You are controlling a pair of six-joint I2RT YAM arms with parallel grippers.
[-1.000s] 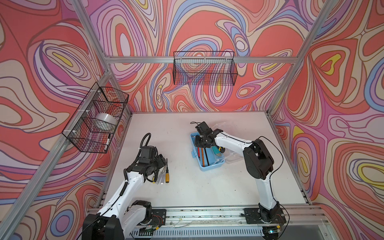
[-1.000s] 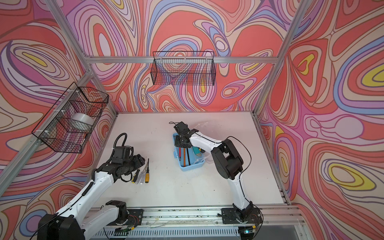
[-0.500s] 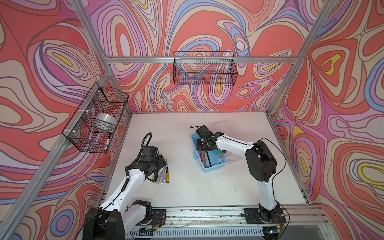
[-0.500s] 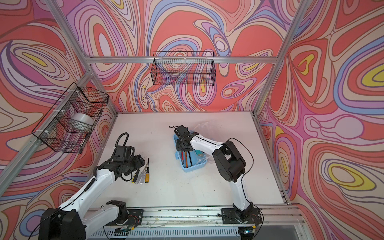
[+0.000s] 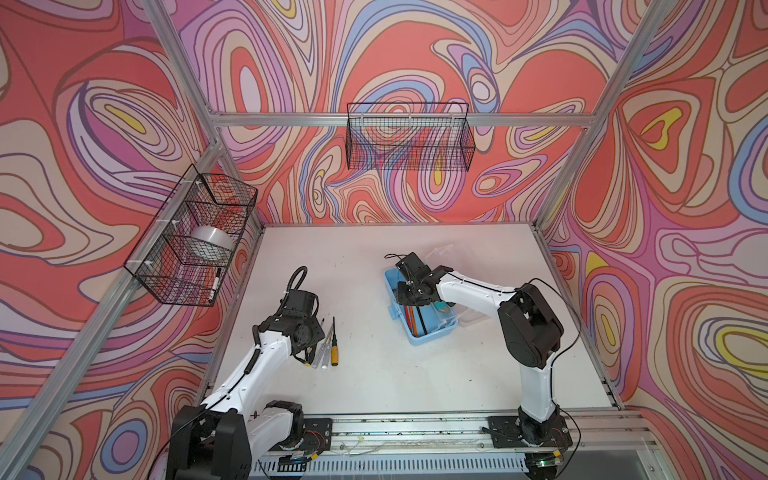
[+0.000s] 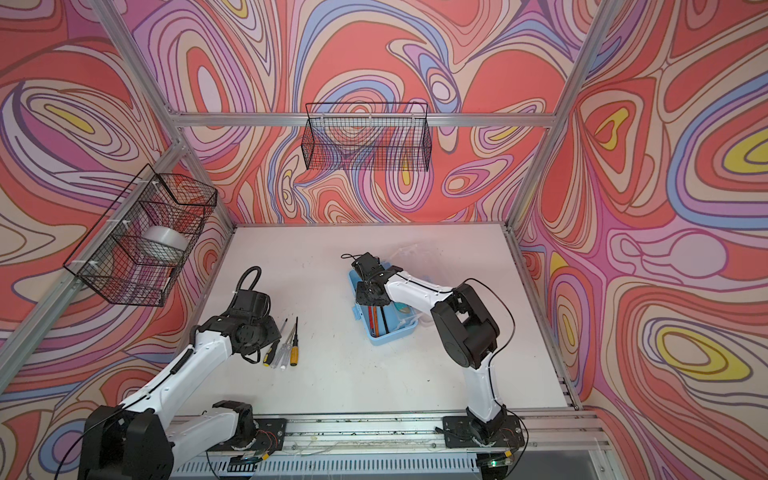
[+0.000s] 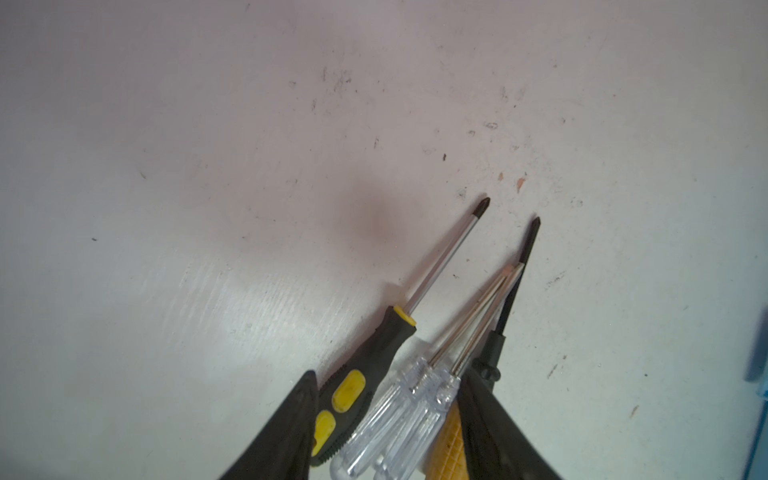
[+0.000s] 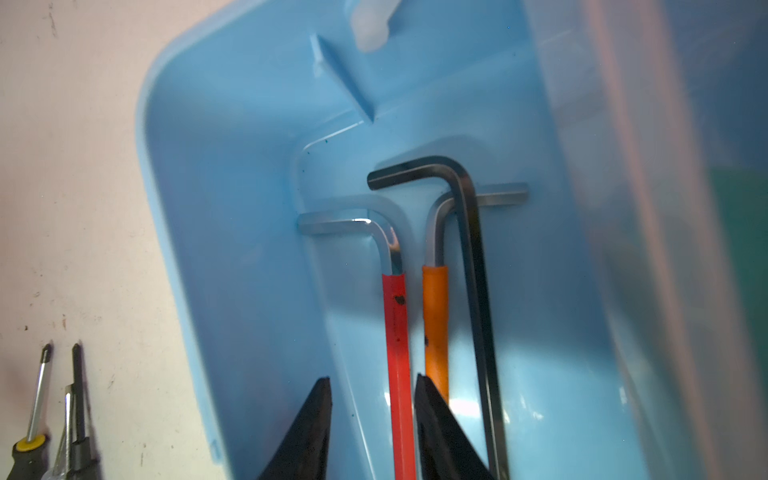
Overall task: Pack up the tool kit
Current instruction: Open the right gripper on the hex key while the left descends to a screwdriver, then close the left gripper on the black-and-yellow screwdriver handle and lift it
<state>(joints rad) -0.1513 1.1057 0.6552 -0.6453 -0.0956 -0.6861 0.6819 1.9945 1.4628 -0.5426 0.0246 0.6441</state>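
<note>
The light-blue tool kit box (image 5: 432, 337) (image 6: 390, 337) lies with its lid open on the white table, right of centre. Red (image 8: 395, 324), orange (image 8: 435, 316) and black (image 8: 469, 249) hex keys lie on its floor. My right gripper (image 5: 409, 300) (image 8: 372, 379) reaches into the box, open; the red key lies loose between its fingers, close to one. Several screwdrivers (image 5: 328, 349) (image 6: 286, 349) lie bunched on the table at the left. My left gripper (image 5: 311, 355) (image 7: 388, 376) is down over their handles, its open fingers still above the bundle: black-yellow handle (image 7: 374, 361), clear handles (image 7: 415, 399), orange handle (image 7: 446, 440).
A black wire basket (image 5: 187, 249) on the left wall holds a tape roll (image 5: 208, 241) and a marker. A second wire basket (image 5: 409, 137) hangs on the back wall. The box's clear lid (image 5: 471, 318) lies open to its right. A metal rail (image 5: 415, 428) runs along the table's front edge.
My right gripper opened and let go of the red hex key inside the box. My left gripper's jaws narrowed above the screwdriver handles.
</note>
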